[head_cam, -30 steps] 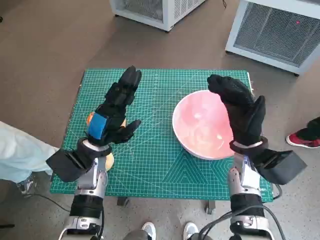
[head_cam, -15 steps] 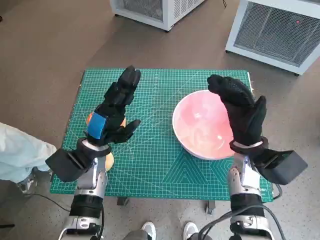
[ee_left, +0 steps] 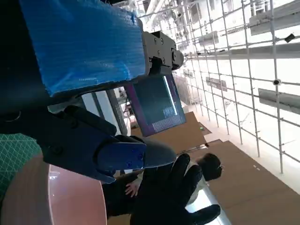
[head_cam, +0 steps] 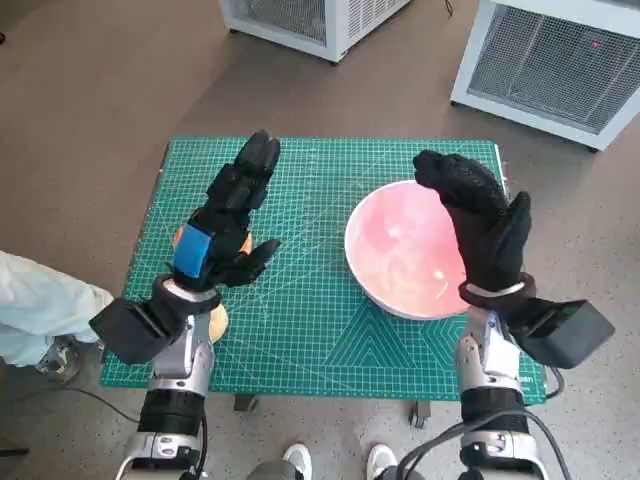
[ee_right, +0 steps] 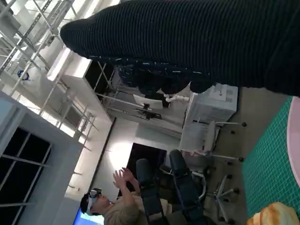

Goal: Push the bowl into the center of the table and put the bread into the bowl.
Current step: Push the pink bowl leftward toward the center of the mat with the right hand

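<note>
Both task things sat apart: the pink bowl [head_cam: 408,258] toward the mat's right, the bread [head_cam: 214,318] at its left edge, mostly hidden under the left forearm. Judging by this, the push was not yet done; next called for nudging the bowl leftward. The right hand [head_cam: 482,225] hovered over its rim, the left hand [head_cam: 226,220] raised, both spread and empty.

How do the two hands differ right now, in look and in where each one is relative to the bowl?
The left hand is black with blue tape and is raised over the mat, apart from the pink bowl; the right hand wears a black knitted glove and is raised over the bowl's right edge. Both are open and hold nothing.
</note>
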